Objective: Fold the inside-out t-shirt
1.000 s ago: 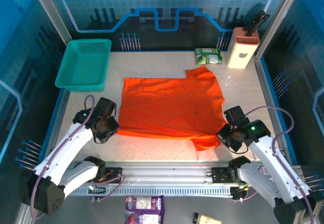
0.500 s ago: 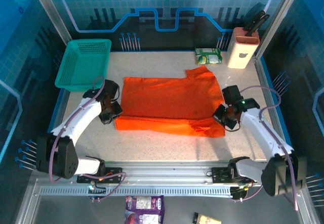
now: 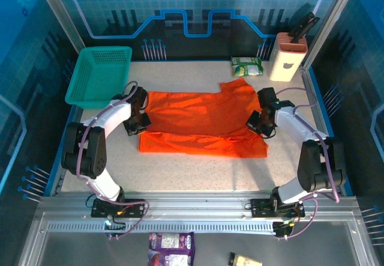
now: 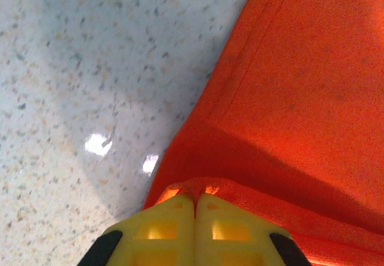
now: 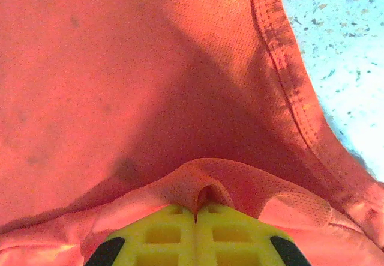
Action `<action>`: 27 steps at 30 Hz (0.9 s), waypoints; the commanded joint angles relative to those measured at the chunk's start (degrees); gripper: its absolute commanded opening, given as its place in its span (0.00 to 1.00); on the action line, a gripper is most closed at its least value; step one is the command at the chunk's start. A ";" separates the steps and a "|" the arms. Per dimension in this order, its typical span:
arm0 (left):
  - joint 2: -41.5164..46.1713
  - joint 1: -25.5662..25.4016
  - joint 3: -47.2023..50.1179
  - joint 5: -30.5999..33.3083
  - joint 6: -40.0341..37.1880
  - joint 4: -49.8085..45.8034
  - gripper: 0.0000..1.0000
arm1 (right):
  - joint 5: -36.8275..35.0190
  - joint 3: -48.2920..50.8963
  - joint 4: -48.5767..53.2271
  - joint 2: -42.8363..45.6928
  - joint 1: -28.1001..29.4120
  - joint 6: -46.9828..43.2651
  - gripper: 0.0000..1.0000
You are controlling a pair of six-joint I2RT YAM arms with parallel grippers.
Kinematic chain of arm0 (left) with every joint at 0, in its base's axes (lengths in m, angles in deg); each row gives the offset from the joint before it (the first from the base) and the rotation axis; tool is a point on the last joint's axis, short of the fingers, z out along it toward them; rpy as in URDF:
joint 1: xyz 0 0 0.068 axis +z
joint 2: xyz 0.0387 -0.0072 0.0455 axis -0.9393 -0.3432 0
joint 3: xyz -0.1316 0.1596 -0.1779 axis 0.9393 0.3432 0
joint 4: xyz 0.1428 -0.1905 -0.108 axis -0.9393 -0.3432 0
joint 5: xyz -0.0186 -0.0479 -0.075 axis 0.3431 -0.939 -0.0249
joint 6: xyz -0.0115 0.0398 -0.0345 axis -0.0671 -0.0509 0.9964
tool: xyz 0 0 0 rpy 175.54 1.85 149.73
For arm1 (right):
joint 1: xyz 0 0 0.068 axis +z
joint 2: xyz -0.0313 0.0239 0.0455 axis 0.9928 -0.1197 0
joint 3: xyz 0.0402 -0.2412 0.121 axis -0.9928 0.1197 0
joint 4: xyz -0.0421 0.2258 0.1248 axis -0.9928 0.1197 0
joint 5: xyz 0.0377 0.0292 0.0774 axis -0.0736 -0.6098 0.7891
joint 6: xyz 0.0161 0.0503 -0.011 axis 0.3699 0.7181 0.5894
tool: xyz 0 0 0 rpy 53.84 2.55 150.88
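Your left claw (image 3: 139,122) is pinched fully closed on the left edge of the inside-out t-shirt (image 3: 204,125). On the left wrist cam the two yellow fingers (image 4: 171,221) meet with no gap, and a little ridge of orange cloth is bunched right at their tips. The cloth drapes down and away to the right there, with bare speckled table (image 3: 192,176) off to the left.

It's the same deal on the other side. Your right claw (image 3: 257,123) is squeezed closed on the shirt's right edge. On the right wrist cam a small hump of fabric is caught between its fingertips (image 5: 225,224), and a stitched hem curves past on the right with a bit of table beyond it.

From the top cam, the shirt sits in the middle of the table, spread wide between the two claws. Both arms reach in from the sides to about the middle of its side edges. Along the near side there's a brighter strip that looks like a doubled layer lying over the rest, though I can't tell exactly how far it overlaps. One sleeve pokes out at the far right corner, pointing toward the green packet (image 3: 247,66).

The teal basket (image 3: 99,77) is at the far left, near the shirt's corner but not touching it. The pink holder (image 3: 287,56) stands in the far right corner, well apart from the shirt.
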 commanded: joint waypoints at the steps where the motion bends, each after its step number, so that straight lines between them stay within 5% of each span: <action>1: -2.06 0.63 -2.22 1.90 -2.44 -0.42 0.04 | 0.01 -1.35 -1.12 -1.96 -1.13 -0.91 0.00; 7: -2.54 0.80 -2.44 2.25 -3.08 0.97 0.05 | -0.29 -1.74 -2.33 -0.88 -1.30 -0.91 0.00; 13: -2.87 0.82 -2.94 1.10 -3.55 0.21 0.25 | 0.28 -3.94 -2.74 -2.48 -1.36 -2.05 0.00; 18: 2.34 0.82 -2.79 1.64 -3.38 -0.98 0.32 | 0.45 -5.88 -1.44 -2.86 -1.37 -3.58 0.28; 23: 6.85 0.09 -1.47 -2.45 -2.89 -1.01 0.32 | -1.00 -5.97 1.07 0.87 -1.31 -9.50 0.36; 27: 8.62 -2.82 0.67 -6.58 -1.81 0.52 0.31 | 6.60 -3.57 1.97 3.96 -0.41 -17.56 0.37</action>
